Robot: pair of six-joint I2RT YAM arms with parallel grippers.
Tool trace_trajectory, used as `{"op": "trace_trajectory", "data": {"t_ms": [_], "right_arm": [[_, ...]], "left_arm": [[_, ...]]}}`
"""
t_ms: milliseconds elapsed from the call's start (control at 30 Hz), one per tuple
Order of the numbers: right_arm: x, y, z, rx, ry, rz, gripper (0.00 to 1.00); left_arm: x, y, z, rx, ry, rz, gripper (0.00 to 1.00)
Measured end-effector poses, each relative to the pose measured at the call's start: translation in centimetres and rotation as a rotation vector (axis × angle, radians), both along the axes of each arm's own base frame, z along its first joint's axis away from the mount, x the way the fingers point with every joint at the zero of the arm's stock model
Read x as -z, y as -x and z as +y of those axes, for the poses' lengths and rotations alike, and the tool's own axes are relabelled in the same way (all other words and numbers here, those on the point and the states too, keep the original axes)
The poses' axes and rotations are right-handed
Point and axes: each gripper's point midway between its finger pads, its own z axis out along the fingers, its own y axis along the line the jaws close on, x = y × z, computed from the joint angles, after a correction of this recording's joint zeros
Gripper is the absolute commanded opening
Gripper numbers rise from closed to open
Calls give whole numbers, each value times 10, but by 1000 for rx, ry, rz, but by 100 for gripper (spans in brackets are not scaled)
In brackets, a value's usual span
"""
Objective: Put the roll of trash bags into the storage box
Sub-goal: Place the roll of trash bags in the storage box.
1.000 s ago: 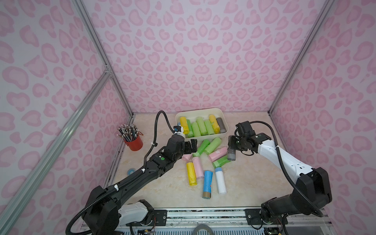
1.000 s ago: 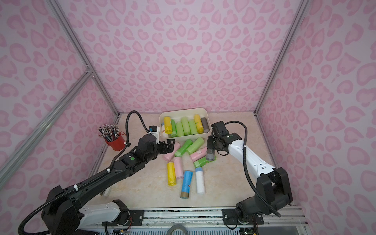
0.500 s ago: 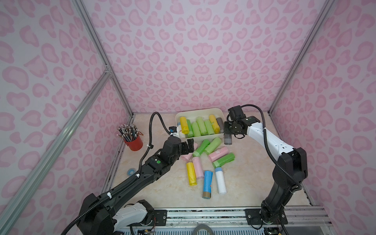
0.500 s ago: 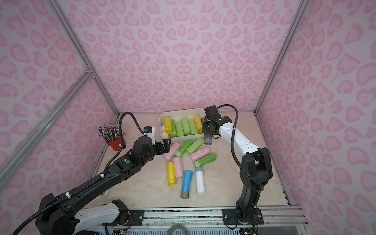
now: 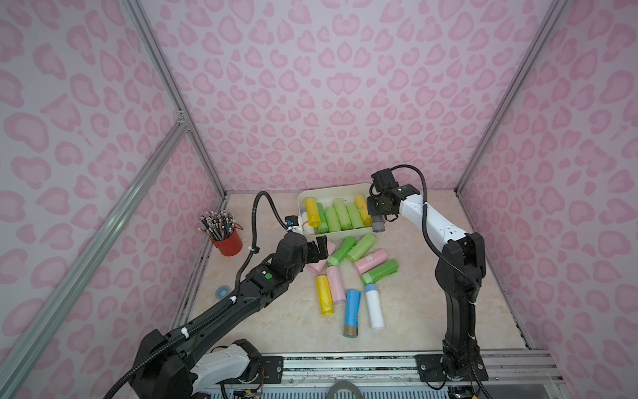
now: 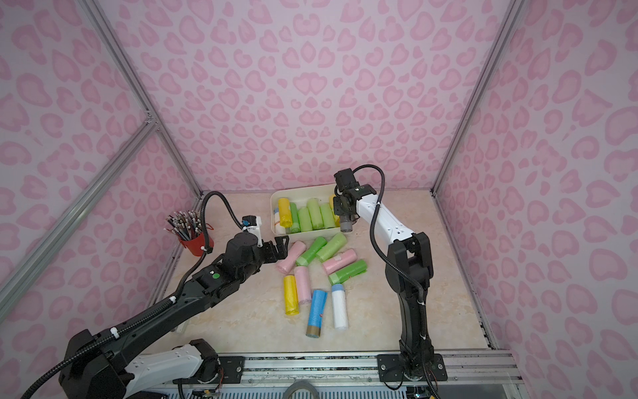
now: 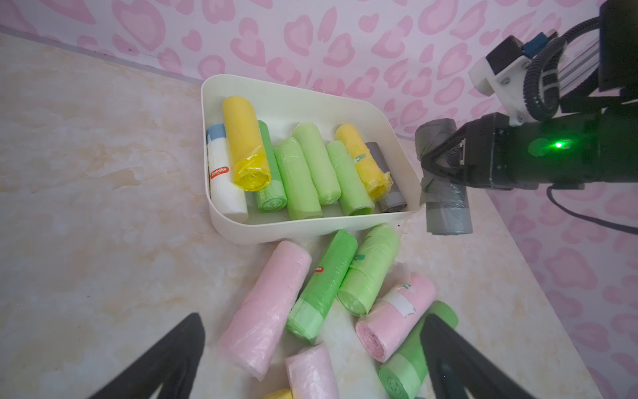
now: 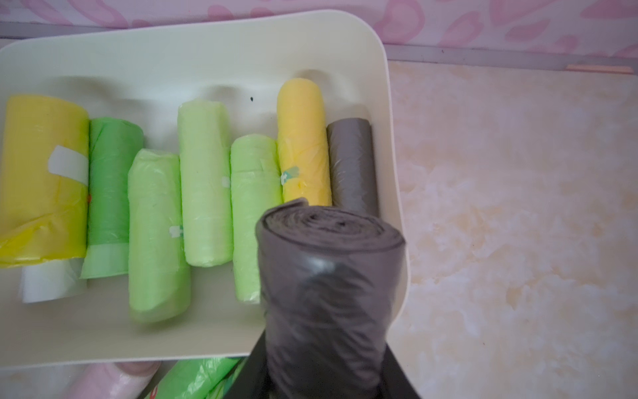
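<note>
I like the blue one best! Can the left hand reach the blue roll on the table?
Probably yes. The left hand is open and empty, and the blue roll lies uncovered nearby. The pink roll and white roll beside it leave tight gaps.

Your right gripper [image 7: 431,165] carries the held roll [image 8: 331,276] on end, over the storage box [image 5: 331,191] at the corner nearest that gripper; inside or outside the wall, you cannot tell. Beneath and beyond the gripper, the boxed rolls [image 8: 205,193] lie side by side in a row in the box, the nearest against the wall just beside the held roll, the farthest resting atop two others. Ahead of your left gripper [image 7: 314,319] the loose rolls [image 5: 371,260] lie scattered on the table [image 5: 407,331], several touching, the box just beyond them. The pencil cup [image 5: 228,241] stands well apart, behind and left of that gripper.
</note>
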Motion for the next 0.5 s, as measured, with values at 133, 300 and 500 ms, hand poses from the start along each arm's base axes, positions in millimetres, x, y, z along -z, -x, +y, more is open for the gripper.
{"op": "trace_trajectory", "data": {"t_ms": [133,300,500], "right_arm": [[2,-21,3,-2,40,-30,35],[8,-43,3,5,87,-46,35],[24,-59,1,24,143,-39,38]], "left_arm": [[0,1,1,-4,-2,1,100],[3,1,3,-13,-1,9,100],[5,0,5,-27,-3,13,100]]}}
